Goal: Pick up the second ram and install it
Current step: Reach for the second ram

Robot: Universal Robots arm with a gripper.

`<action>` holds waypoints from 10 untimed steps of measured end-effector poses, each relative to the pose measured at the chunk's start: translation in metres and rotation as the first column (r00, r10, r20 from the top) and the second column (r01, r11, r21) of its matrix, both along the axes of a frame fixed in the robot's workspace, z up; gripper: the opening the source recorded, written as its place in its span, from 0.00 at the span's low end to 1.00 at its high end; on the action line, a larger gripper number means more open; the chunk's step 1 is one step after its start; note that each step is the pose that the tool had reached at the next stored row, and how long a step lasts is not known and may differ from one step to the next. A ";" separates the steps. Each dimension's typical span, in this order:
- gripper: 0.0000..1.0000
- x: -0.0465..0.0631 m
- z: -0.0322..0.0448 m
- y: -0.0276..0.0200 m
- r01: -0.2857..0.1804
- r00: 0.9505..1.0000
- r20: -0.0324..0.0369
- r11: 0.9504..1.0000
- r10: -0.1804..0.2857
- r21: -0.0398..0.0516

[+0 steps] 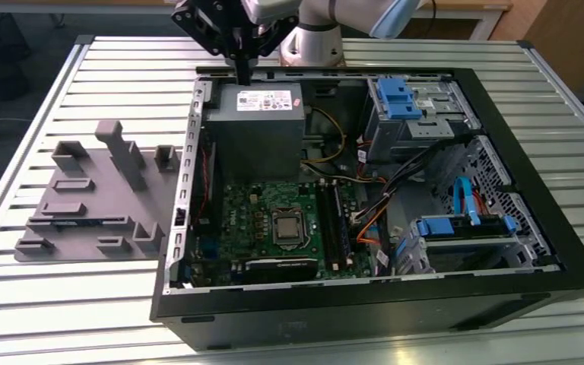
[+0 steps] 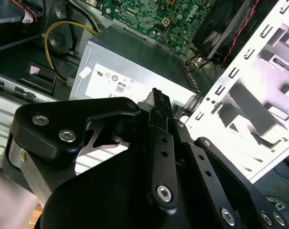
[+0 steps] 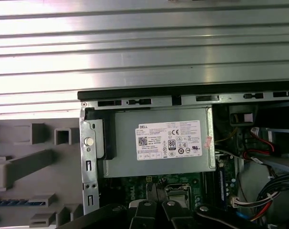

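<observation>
The tray [image 1: 109, 199] lies on the table [image 1: 69, 304], at the exterior view's left of the case [image 1: 373, 312].

Black gripper [image 2: 157, 101] — silver screws [image 2: 164, 192], pale grey arm [image 1: 322, 11]

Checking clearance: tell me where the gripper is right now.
In the exterior view, the gripper hangs over the far edge of the open computer case, next to the gray power supply.
</observation>
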State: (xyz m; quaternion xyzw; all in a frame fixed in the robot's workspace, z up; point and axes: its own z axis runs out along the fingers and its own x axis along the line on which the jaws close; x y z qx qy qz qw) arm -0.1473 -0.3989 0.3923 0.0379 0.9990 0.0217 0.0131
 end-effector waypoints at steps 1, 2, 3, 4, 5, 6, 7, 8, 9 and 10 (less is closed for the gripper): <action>0.11 0.000 0.0000 0.0000 0.000 1.000 0.000 1.000 0.000 0.000; 0.11 0.000 0.0000 0.0000 0.000 1.000 0.000 1.000 0.000 0.000; 0.11 -0.001 0.0000 0.0000 0.000 1.000 0.000 1.000 0.000 0.000; 0.11 -0.001 0.0000 0.0000 0.000 1.000 0.000 1.000 0.000 0.000; 0.11 -0.001 0.0000 0.0000 0.000 1.000 0.000 1.000 0.000 0.000; 0.11 -0.001 -0.0001 0.0000 0.000 1.000 0.000 1.000 0.000 0.000; 0.11 -0.002 -0.0001 0.0000 0.000 1.000 0.000 1.000 0.000 0.000; 0.11 -0.002 -0.0001 0.0000 0.000 1.000 0.000 1.000 0.000 0.000; 0.11 -0.002 -0.0001 0.0000 0.000 1.000 0.000 1.000 0.000 0.000; 0.11 -0.002 -0.0001 0.0000 0.000 1.000 0.000 1.000 0.000 0.000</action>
